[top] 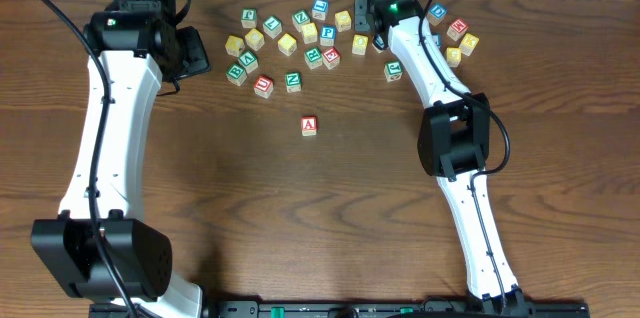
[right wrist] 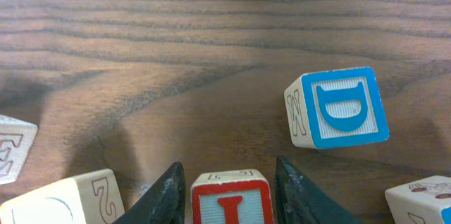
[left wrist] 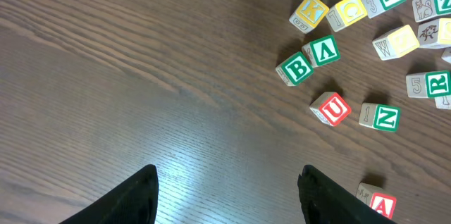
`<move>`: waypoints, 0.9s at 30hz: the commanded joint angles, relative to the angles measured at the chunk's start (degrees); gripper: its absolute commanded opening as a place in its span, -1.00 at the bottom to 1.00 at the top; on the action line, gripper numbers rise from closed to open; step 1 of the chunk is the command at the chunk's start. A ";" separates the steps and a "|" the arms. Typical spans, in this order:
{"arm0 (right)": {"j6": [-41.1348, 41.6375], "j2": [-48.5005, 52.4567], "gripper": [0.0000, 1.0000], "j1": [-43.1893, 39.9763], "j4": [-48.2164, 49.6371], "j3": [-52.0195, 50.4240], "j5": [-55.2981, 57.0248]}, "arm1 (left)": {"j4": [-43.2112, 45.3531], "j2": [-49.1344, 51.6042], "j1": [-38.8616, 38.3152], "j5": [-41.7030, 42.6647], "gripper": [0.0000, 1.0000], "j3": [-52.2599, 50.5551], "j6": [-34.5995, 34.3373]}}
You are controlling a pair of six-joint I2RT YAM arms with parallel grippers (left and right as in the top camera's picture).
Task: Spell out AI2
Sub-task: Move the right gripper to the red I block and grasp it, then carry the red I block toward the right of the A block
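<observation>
I block sits between right gripper fingers.

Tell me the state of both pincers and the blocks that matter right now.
left pincer: open, empty.
right pincer: fingers either side of the I block; grip unclear.
I block: between the fingers, red I facing the wrist camera.
A block: alone on the table, A up.
D block: loose, untouched.
</observation>
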 commanded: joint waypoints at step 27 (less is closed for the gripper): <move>-0.98 -17.64 -0.59 -0.42 -13.84 -0.33 -4.70 | 0.02 -1.42 -0.22 -0.70 0.25 -0.57 -0.11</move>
